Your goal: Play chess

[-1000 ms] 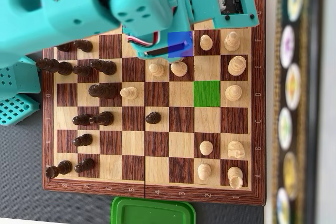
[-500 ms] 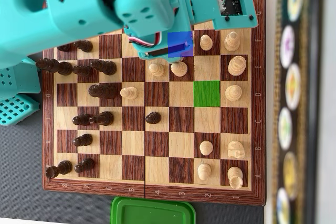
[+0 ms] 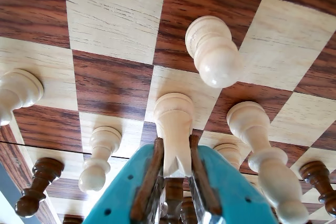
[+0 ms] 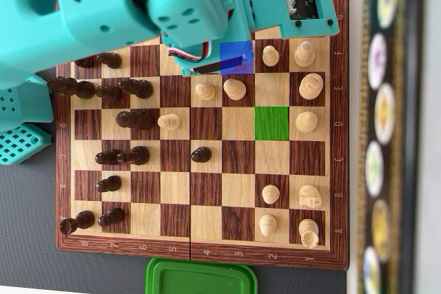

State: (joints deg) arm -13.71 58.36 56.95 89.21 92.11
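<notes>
Gripper [image 3: 176, 166] around white piece [image 3: 174, 127]

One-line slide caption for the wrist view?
Teal pincer gripping a light chess piece above the wooden chessboard, light and dark pieces around.

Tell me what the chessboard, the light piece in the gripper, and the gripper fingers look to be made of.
Chessboard: wood or wood veneer, with clear grain in the dark and light squares and a low sheen.
Light piece held in the gripper: probably turned pale wood, smooth and slightly glossy; painted plastic can't be excluded.
Gripper fingers: matte teal plastic, likely 3D-printed, with brown strips lining the inner faces, material unclear.
</notes>
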